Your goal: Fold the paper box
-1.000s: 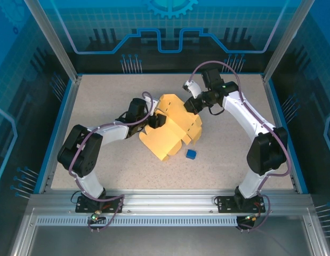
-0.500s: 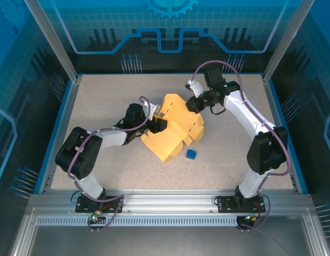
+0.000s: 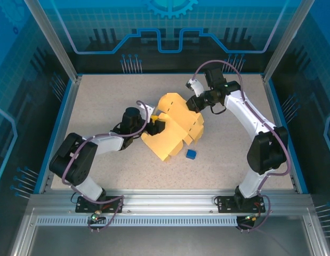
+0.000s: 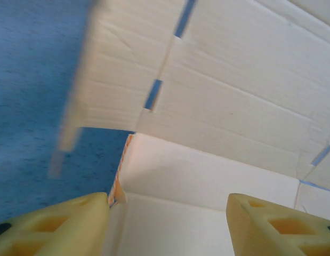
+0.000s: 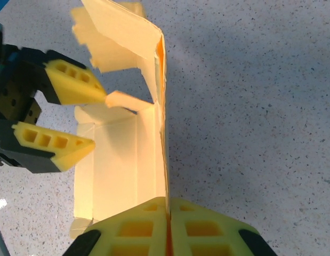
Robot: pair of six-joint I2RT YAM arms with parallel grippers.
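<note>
Mid-fold: the box [image 3: 178, 130] lies half erected at frame centre. The right gripper [image 5: 167, 230] pinches one wall. The left gripper [image 5: 79, 114], jaws parted and empty, probably must next push a flap inward.

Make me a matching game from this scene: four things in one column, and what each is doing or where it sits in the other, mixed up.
Column one:
1. paper box
2. blue cube
3. left gripper
4. right gripper

Column two:
A. jaws apart, at the box's hollow side
B. pinched shut on an upright wall of the box
C. pale yellow, partly folded, mid-table
D. small, lying on the table beside the box

Pairs: 1-C, 2-D, 3-A, 4-B
</note>
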